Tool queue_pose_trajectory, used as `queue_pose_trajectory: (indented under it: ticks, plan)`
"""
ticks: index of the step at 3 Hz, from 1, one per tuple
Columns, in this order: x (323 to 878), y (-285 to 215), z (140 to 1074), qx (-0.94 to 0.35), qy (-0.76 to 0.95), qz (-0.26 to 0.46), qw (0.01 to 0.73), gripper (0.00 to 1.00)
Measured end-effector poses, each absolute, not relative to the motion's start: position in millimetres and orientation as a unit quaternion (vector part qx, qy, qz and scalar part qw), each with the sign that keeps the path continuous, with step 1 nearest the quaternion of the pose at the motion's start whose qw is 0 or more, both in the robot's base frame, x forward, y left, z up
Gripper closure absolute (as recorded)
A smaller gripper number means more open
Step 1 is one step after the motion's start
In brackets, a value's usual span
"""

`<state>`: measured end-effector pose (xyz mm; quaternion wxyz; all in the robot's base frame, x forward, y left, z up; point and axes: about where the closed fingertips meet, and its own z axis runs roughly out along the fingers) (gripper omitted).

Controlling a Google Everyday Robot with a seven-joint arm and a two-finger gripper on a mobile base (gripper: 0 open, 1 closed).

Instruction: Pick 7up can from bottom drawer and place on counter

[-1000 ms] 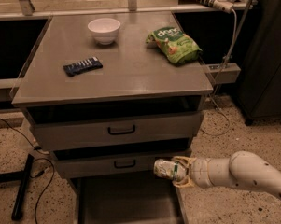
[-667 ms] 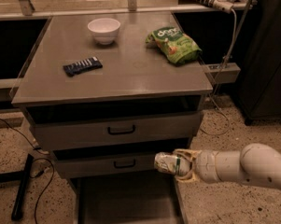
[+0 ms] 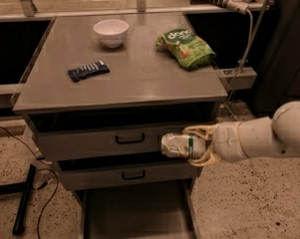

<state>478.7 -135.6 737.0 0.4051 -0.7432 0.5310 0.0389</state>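
The bottom drawer stands open at 7 o'clock from the end effector. The end effector is clamped on the 7up can, which is held clear of the drawer with its long axis tilted, pointing to 9 o'clock. The tabletop lies beyond at 11 o'clock, so in my judgement the can must rise past its front edge.

The table is seen as smooth, slightly glossy grey; at the near right, a dented, shiny metal 7up can is clasped by the pale, matt gripper.
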Motion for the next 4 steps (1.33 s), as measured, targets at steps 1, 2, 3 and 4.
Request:
queue_pose_trajectory:
  ticks: [1, 2, 3, 4]
  plan:
    - [491, -136, 808, -0.748, 0.528, 0.019, 0.402, 1.00]
    - [505, -158, 887, -0.728, 0.531, -0.015, 0.433, 1.00]
    - [505, -158, 887, -0.728, 0.531, -0.015, 0.433, 1.00]
    - [514, -153, 890, -0.726, 0.524, -0.011, 0.445, 1.00]
